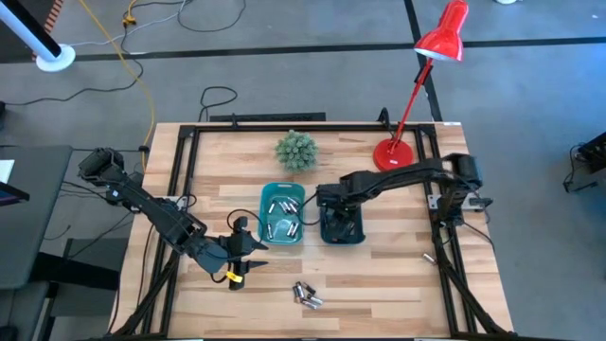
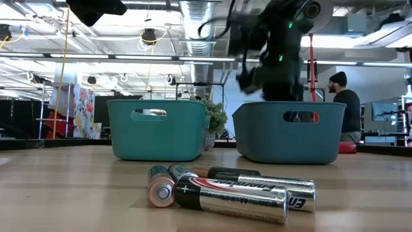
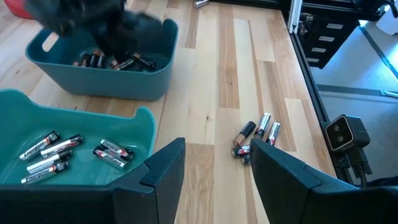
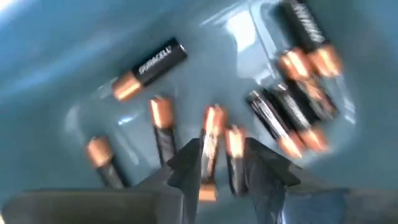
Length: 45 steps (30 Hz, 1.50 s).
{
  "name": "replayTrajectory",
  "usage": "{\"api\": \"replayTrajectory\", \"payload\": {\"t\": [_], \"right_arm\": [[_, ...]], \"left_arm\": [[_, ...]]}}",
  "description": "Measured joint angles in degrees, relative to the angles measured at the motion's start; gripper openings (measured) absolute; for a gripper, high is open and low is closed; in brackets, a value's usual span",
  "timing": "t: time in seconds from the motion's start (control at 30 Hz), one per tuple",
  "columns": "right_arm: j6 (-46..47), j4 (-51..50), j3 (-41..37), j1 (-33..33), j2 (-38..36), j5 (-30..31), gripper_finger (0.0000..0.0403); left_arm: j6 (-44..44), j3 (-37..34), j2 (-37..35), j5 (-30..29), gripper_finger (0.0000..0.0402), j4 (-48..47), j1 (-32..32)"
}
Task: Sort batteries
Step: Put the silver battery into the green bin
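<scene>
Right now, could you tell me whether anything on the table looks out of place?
One small silvery cylindrical battery lies alone on the wooden table near the right frame rail, far from the loose cluster of batteries at the front edge and the two teal plastic bins.

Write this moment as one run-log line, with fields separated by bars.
right gripper: open, inside dark teal plastic bin, over copper-topped black batteries | left gripper: open, waiting beside light teal plastic bin

Left claw (image 3: 211, 171) and right claw (image 4: 227, 165) agape
</scene>
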Motion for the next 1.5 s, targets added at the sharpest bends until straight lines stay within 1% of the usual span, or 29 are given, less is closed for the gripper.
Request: {"api": "replayTrajectory", "payload": {"t": [0.2, 0.37, 0.47, 0.53, 0.67, 0.83, 0.93, 1.13, 1.23, 1.5], "right_arm": [[3.3, -7.3, 0.0, 1.0, -11.0, 0.5, 0.0142], [9.2, -18.2, -0.3, 6.3, -21.0, 4.2, 0.0134], [14.9, -23.8, -3.9, 9.8, -25.6, 4.4, 0.0132], [19.3, -26.4, -7.8, 11.9, -28.1, 2.6, 0.0131], [24.0, -27.5, -17.7, 14.6, -31.0, -6.5, 0.0131], [26.5, -22.6, -27.7, 17.0, -30.8, -15.4, 0.0131], [26.6, -19.5, -31.0, 18.4, -29.5, -18.5, 0.0131], [25.1, -19.0, -31.3, 19.5, -25.6, -19.7, 0.0131], [24.6, -17.4, -32.5, 19.9, -23.8, -22.7, 0.0131], [24.1, -12.4, -36.4, 23.1, -20.9, -26.9, 0.0131]], "left_arm": [[0.0, 0.0, 0.0, 0.0, 0.0176, 0.0, 0.0], [0.0, 0.0, 0.0, 0.0, 0.0176, -0.1, 0.0], [0.0, 0.0, 0.0, 0.0, 0.0176, -0.1, 0.0], [0.0, 0.0, 0.0, 0.0, 0.0176, -0.1, 0.0], [0.0, 0.0, 0.0, 0.0, 0.0176, -0.1, 0.0], [0.0, 0.0, 0.0, 0.0, 0.0176, -0.1, 0.0], [0.0, 0.0, 0.0, 0.0, 0.0176, -0.2, 0.0], [0.0, 0.0, 0.0, 0.0, 0.0176, -0.9, 0.0], [0.0, 0.0, 0.0, 0.0, 0.0176, -0.9, 0.0], [0.0, 0.0, 0.0, 0.0, 0.0176, -0.9, 0.0]]}}
